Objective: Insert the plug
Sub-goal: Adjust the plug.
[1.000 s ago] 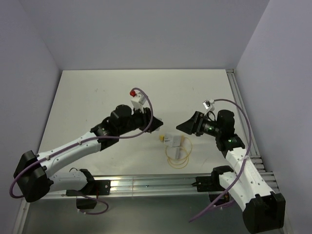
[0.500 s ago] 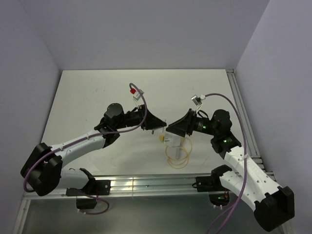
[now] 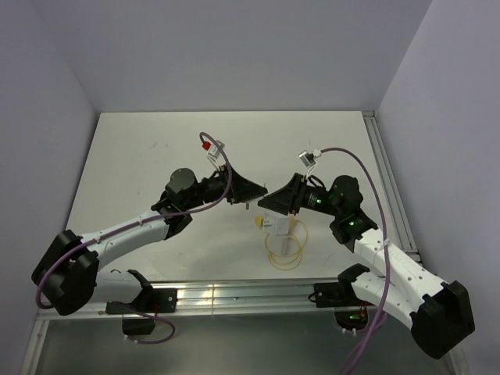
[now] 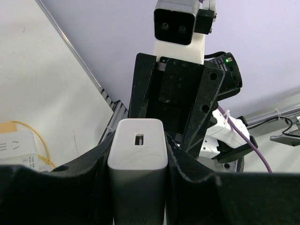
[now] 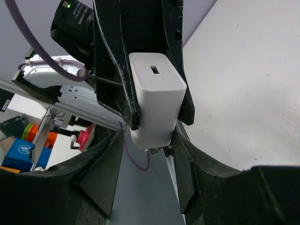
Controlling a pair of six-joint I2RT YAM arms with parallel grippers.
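— So, where is the white plug sitting?
— It is riding in the left gripper, raised off the table near its middle. That pincer is clenching it from both sides, and its slotted face is showing to both wrist cameras.
— And the right gripper?
— It is meeting the left one nose to nose. Its fingers are flanking the plug's near end, very close on either side, but I cannot tell whether they are pressing on it or standing just off it.
— What is lying underneath?
— A white box is resting on the table just below the two grippers, toward the right arm. A yellow cable is coiling in loops on its near side. The plug is hanging apart from both.
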